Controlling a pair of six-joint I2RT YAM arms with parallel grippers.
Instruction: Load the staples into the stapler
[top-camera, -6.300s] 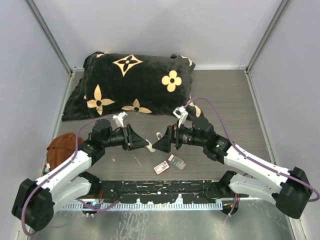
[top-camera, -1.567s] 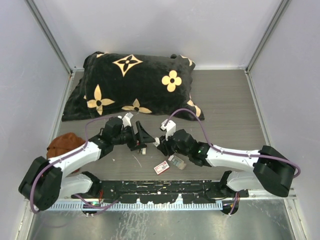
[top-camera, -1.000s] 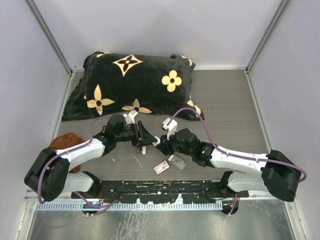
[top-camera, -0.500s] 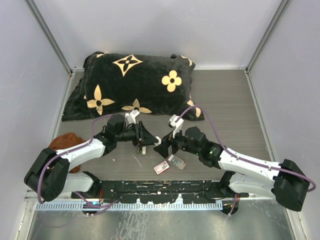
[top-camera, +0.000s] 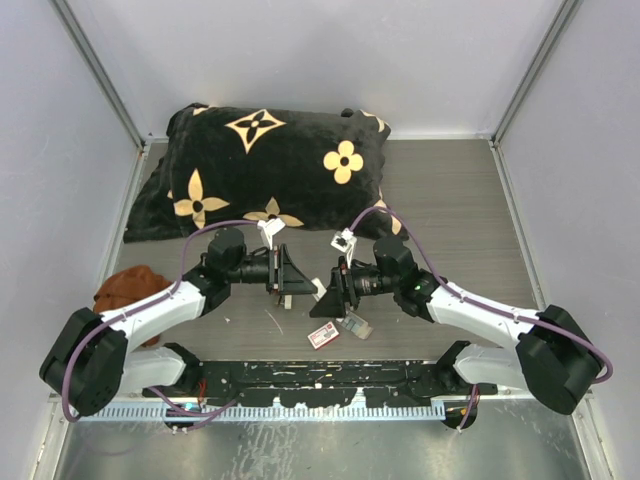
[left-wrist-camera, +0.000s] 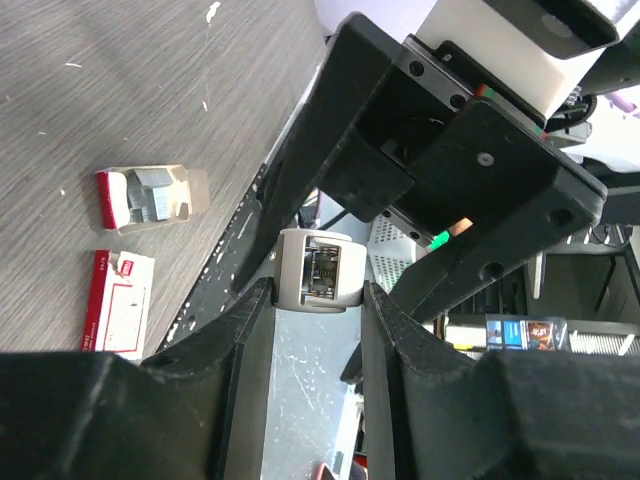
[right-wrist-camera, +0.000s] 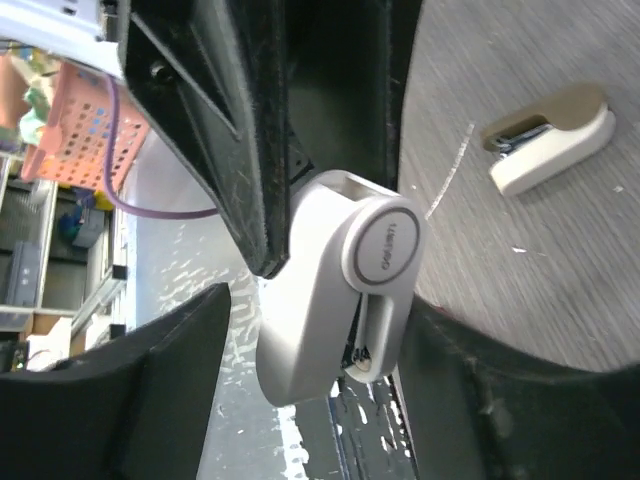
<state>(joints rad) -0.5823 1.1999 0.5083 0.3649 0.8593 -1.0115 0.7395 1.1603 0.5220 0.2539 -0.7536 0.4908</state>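
Nearest the arm bases, the red-and-white box (top-camera: 322, 336) lies flat on the desk (top-camera: 460, 210). Just beside it to the right is the tray (top-camera: 355, 325). The left wrist view shows the tray open-topped, with grey staples (left-wrist-camera: 150, 190) inside. Box and tray are close together, but that view shows a strip of bare desk between them.

Just beyond them, the two arms meet tip to tip above the desk. The left fingers (left-wrist-camera: 235, 360) pinch the stapler (left-wrist-camera: 318, 268), a small white body seen end-on, touching both inner faces. The right fingers (right-wrist-camera: 170, 390) are spread to either side of the same stapler. Background shows in a gap on one side, and whether the other finger touches it cannot be told. The right wrist view shows the stapler's side with a round emblem, its upper end against the left arm's black finger.

On the desk under the left arm's tip lies a small white-and-tan piece (right-wrist-camera: 550, 140) with metal showing at one end. It is apart from the held stapler.

A brown lump (top-camera: 125, 290) sits at the desk's left edge. Farthest back lies a black pillow (top-camera: 265, 170) with tan flowers.
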